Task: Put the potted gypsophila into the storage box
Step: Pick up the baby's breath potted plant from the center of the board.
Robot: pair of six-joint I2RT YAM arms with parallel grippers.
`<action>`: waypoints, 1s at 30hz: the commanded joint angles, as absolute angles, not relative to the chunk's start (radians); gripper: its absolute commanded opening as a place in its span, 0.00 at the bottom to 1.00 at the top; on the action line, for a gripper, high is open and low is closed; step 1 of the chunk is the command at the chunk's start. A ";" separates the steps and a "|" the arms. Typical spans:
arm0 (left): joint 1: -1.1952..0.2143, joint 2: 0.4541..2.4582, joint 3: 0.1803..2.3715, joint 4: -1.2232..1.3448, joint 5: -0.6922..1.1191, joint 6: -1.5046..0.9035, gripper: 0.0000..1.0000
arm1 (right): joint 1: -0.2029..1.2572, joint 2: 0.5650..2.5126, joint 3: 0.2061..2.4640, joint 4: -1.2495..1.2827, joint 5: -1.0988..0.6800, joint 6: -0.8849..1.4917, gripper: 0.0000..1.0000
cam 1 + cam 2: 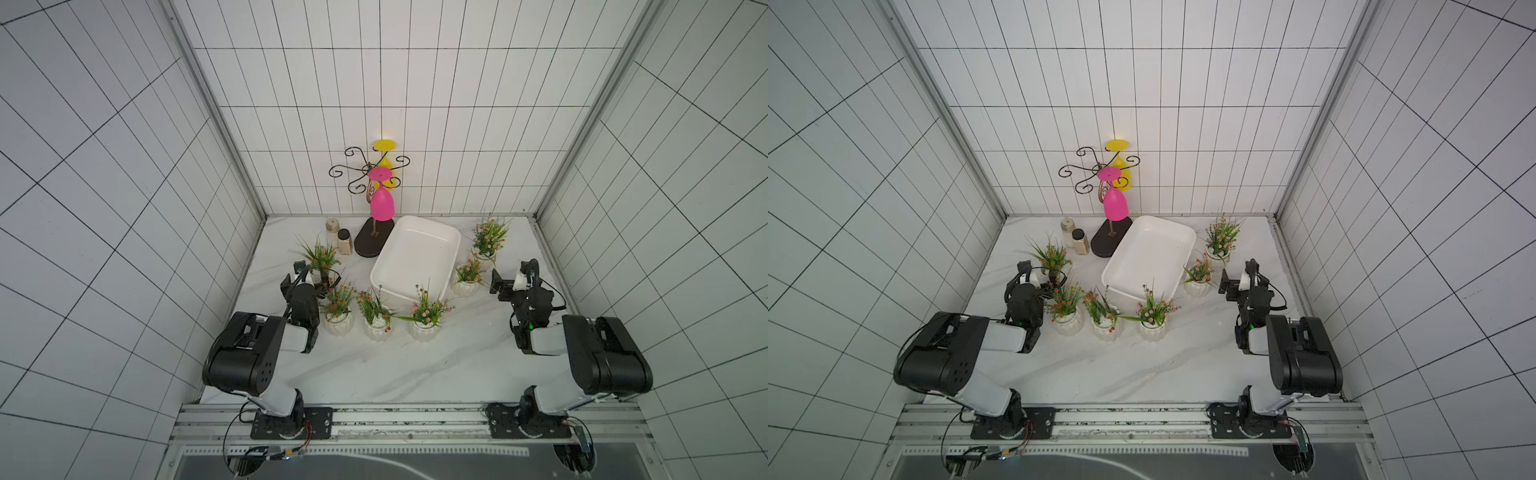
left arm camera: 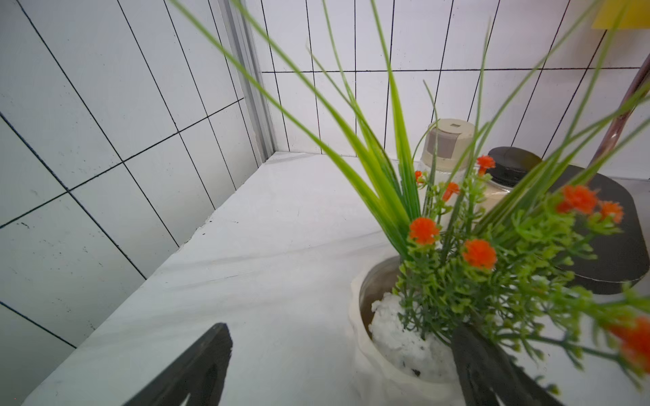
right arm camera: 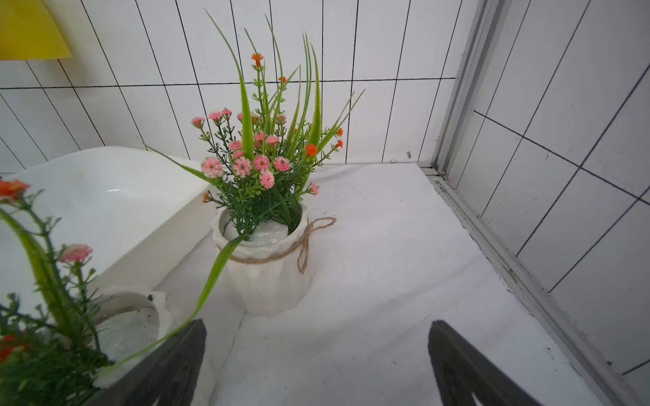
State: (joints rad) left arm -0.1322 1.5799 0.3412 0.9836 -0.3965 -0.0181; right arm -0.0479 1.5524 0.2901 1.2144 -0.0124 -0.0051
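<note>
Nearest, on the white marble-patterned desk (image 1: 415, 374): a row of three white ribbed pots of artificial gypsophila (image 1: 377, 328), just before the near rim of the shallow white rectangular plastic storage box (image 1: 415, 257). Some of their grass blades lean over that rim.

Left tool (image 2: 341, 328): jaws wide, holding nothing, at the orange-flowered fourth pot (image 2: 387, 378) toward the desk's left edge. One finger overlaps the pot's rim behind foliage; I cannot tell whether it touches.

Right tool (image 3: 318, 323): jaws wide, holding nothing, over bare desk near the right edge. Ahead is the pink-flowered pot with a twine bow (image 3: 267, 281), and a sixth pot (image 3: 133, 305) is nearer. Both are just beside the box's right wall.

The box sits askew toward the far edge. All six pots stand outside it.

Far left of the box: a beige-capped jar (image 1: 332, 230), a black-capped jar (image 1: 345, 241) and the black oval base of a wire rack (image 1: 374, 241), which is just beside the box. A pink goblet (image 1: 382, 203) and a yellow goblet (image 1: 384, 145) hang inverted from the rack.
</note>
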 commanded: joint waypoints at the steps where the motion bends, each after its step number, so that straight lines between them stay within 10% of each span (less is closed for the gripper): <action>1: -0.135 1.571 0.356 0.991 -0.403 -0.010 0.97 | -0.052 1.551 0.264 1.245 -0.014 -0.017 0.99; 23: -0.135 1.542 0.329 1.058 -0.433 0.001 0.97 | -0.053 1.497 0.279 1.182 0.009 -0.005 0.97; 30: -0.156 1.246 0.434 0.609 -0.497 -0.066 0.97 | -0.053 1.257 0.386 0.749 0.084 0.109 0.94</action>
State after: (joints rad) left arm -0.1505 1.3457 0.3614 0.8165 -0.4583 -0.0307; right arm -0.0479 1.3350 0.2996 0.9516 0.0315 0.0372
